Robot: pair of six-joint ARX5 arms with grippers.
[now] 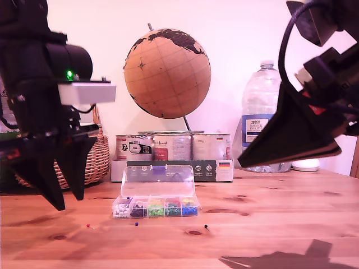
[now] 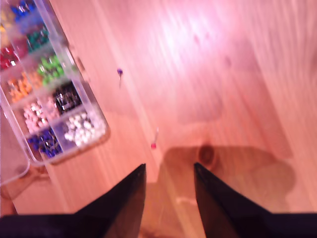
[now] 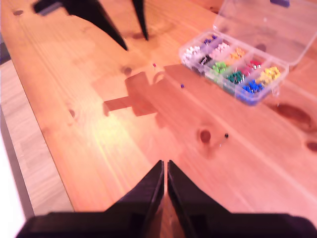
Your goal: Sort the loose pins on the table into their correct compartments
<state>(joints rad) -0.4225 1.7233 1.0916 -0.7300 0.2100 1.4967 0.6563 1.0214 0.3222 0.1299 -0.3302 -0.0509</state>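
Bench (image 1: 291, 224): orange-brown pine with dark knots, carrying everything listed.

Compartment box (image 1: 155, 207): clear plastic, lid hinged up and open, standing mid-bench. Its cells hold dense clusters of white, black, green, red, yellow, blue and orange pin heads; some individual pin heads inside can be made out.

Loose pins, three, all lying on bare wood in front of the box and well apart from one another:
- red pin (image 1: 88, 225), toward the exterior view's left, just ahead of my first tool's tips in the first wrist view.
- dark blue pin (image 1: 136, 223), nearest the box's white and black cells.
- blackish pin (image 1: 206, 226), toward the exterior view's right, beside a dark knot; its exact hue is too small to tell.

My first tool (image 2: 170, 173): released, jaws spread with clear wood between them, holding nothing, hanging above the bench at the exterior view's left.

My second tool (image 3: 165, 173): clenched, fingertips meeting, nothing between them, raised at the exterior view's right and partly cut off by the frame.

Behind the box: a tray of tins (image 1: 173, 147), a cork-coloured globe (image 1: 167, 73), a plastic water bottle (image 1: 261, 109) partly hidden by my second tool, and a wicker basket (image 1: 96, 159) partly hidden by my first tool. None lies between either tool and the pins.

Both wrist views are soft and pink-tinted.
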